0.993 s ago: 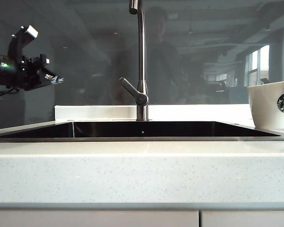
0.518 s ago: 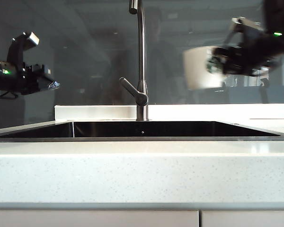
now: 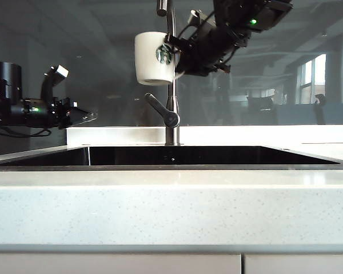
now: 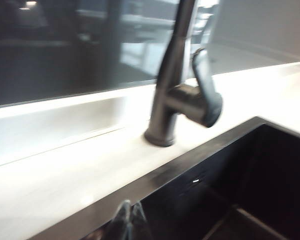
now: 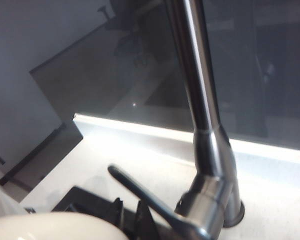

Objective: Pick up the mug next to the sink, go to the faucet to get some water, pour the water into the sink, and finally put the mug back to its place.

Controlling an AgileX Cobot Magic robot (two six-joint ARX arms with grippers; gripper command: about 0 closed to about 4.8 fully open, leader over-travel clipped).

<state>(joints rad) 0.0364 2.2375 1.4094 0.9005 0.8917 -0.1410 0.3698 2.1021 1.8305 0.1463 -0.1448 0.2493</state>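
Kitchen; sink [image 3: 171, 157] sunk in countertop [image 3: 171, 211]; faucet [image 3: 171, 74] behind.

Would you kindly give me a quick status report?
Right tool holds mug upright beside faucet, above sink. Left tool shut, empty, left of lever. Nothing obstructing.

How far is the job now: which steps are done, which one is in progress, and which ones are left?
Done: the mug is off the counter, held upright by the right gripper high beside the faucet.
In hand: bringing it under the spout; no water is visible. The left gripper, shut and empty, hangs over the left end of the sink, pointing toward the lever.
Left: fill, pour into the sink, put the mug back.
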